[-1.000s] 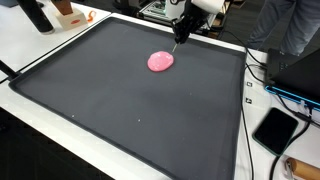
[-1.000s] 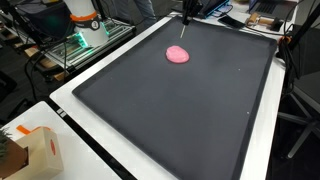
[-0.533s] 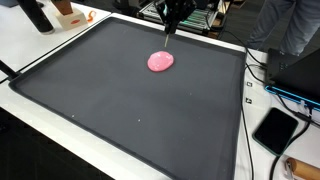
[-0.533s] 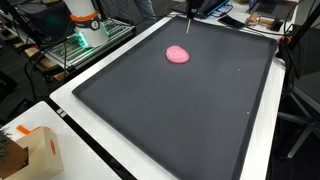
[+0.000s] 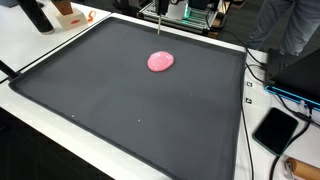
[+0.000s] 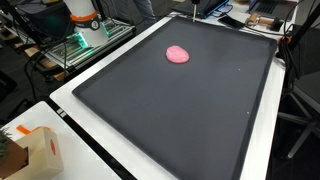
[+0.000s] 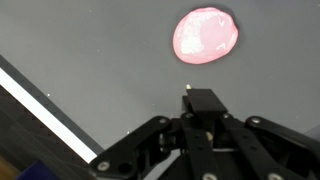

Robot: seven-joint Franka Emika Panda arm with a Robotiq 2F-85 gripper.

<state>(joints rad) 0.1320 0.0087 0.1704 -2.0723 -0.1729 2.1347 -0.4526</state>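
Note:
A flat pink blob (image 5: 160, 61) (image 6: 177, 54) lies on the far part of a large black mat (image 5: 130, 110) (image 6: 180, 110). In the wrist view the pink blob (image 7: 205, 35) sits at the upper right, beyond my gripper (image 7: 205, 120). The jaws are shut on a black tool (image 7: 203, 103) with a small pale tip pointing toward the blob. In an exterior view only the tool's thin rod (image 5: 160, 35) shows, hanging above the blob and apart from it. The gripper body is cut off by the top edge there.
A white table rim (image 6: 70, 110) frames the mat. A dark phone (image 5: 275, 129) and cables (image 5: 256, 68) lie past one side. A cardboard box (image 6: 35, 150) stands at a near corner, and equipment (image 6: 82, 20) at the far edge.
The gripper has risen with the tool and drifted sideways, leaving the exterior views at the top. The tip that was close above the blob is now higher. The blob has not moved.

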